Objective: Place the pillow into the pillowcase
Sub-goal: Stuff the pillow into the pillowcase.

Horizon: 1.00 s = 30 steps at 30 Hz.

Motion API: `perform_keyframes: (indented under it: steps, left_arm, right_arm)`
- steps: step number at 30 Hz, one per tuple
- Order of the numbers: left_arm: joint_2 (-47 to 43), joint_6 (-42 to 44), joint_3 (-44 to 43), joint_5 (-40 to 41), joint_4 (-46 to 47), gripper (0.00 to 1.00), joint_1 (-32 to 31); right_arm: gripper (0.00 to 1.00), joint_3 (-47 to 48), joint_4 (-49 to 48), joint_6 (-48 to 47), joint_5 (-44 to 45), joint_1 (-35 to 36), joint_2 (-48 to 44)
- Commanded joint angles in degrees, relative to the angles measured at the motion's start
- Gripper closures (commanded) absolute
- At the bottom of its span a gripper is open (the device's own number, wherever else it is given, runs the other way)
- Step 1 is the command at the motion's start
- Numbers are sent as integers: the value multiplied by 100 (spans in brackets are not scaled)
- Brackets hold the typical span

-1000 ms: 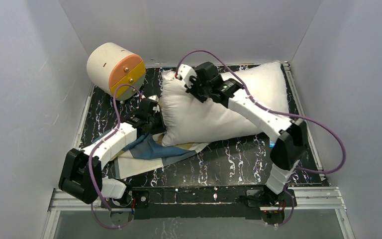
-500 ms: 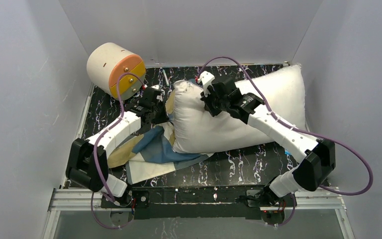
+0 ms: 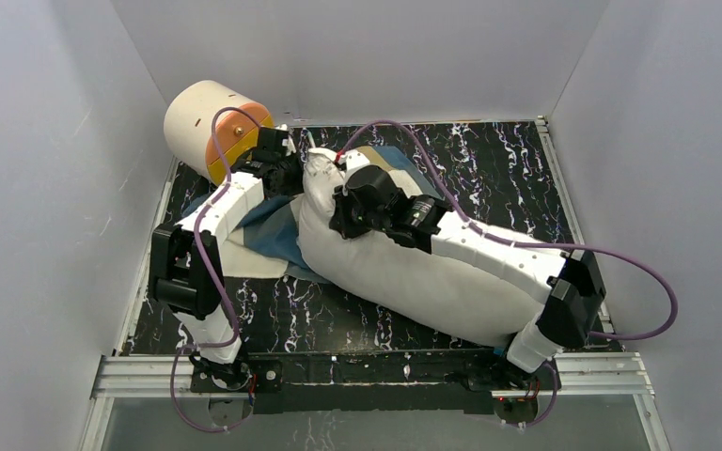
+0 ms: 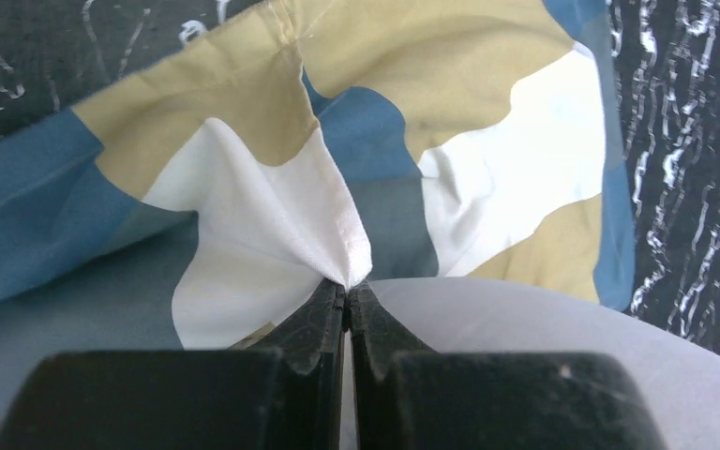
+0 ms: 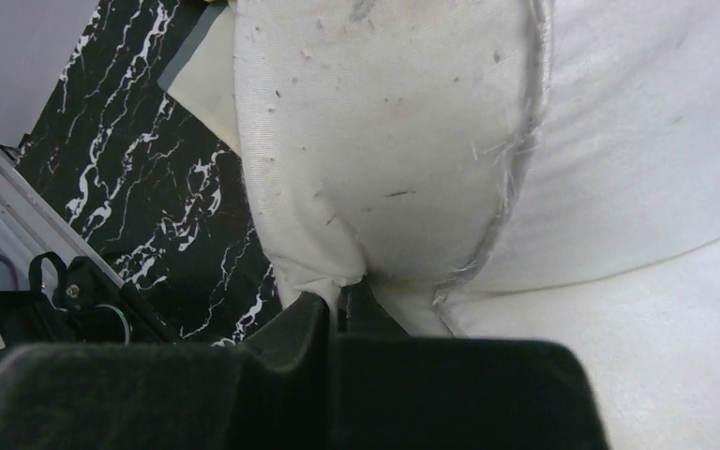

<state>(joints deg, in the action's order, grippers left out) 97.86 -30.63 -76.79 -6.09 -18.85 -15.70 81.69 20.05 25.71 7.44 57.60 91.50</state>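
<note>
- Left fingers [image 4: 314, 323]: press tip to tip on a peaked pinch of cream cloth from the pillowcase [image 4: 244, 169]. Blue, tan and cream blocks fan out beyond the tips, creased toward the pinch.
- Right fingers [image 5: 300, 323]: clamp together on a gathered nub at a corner of the pillow [image 5: 384, 141], just beside its frayed seam. Speckled white cover bulges right past the tips.
- Both pinches, seen from above: sit close to each other at the pillow's far-left end, the left one nearer the back wall.
- Pillow, from above: lies slantwise over the tabletop [image 3: 498, 169], from the far left down to the near right, ending by the base of the right arm [image 3: 498, 249]. Runs beneath that arm for most of its length.
- Pillowcase, from above: spreads under the pillow's far-left end, blue and cream showing to the pillow's left beneath the left arm [image 3: 226, 202], a tan and blue patch showing at its far side. Cannot tell whether any of the pillow sits inside the opening.
- Tabletop: black with white marble veining, edged at the near side by a metal rail [image 3: 385, 371].
- Cream-and-orange cylinder [image 3: 209, 127]: rests on its side in the far-left corner, just behind the left wrist.
- Walls [image 3: 56, 188]: plain pale grey, closing in the left, far and right sides.
- Purple cables [image 3: 620, 272]: loop off both arms.
</note>
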Motion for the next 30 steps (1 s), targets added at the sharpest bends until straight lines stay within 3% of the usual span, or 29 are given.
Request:
perform_keyframes:
  steps: [1, 10, 21, 26, 29, 30]
  left_arm:
    - [-378, 75, -287, -600, 438, 100, -92]
    - [-1503, 539, 1256, -281, 9, 100, -95]
    - [-1779, 1358, 1709, 271, 13, 100, -95]
    - [-1975, 1481, 1731, -206, 181, 100, -94]
    - [-2084, 1416, 1739, -510, 310, 100, -91]
    - [-2115, 1369, 1758, -590, 364, 100, -91]
  right_arm:
    - [99, -223, 1103, -163, 73, -20, -283]
    - [99, -114, 2613, -1085, 739, -921, -1597]
    - [99, 148, 2240, -1369, 943, -1135, -1808]
    - [99, 1, 2502, -2524, -68, -1171, -1526]
    - [99, 22, 2918, -2563, -511, -1165, -1260]
    - [93, 114, 2947, -2493, -584, -1164, -1187]
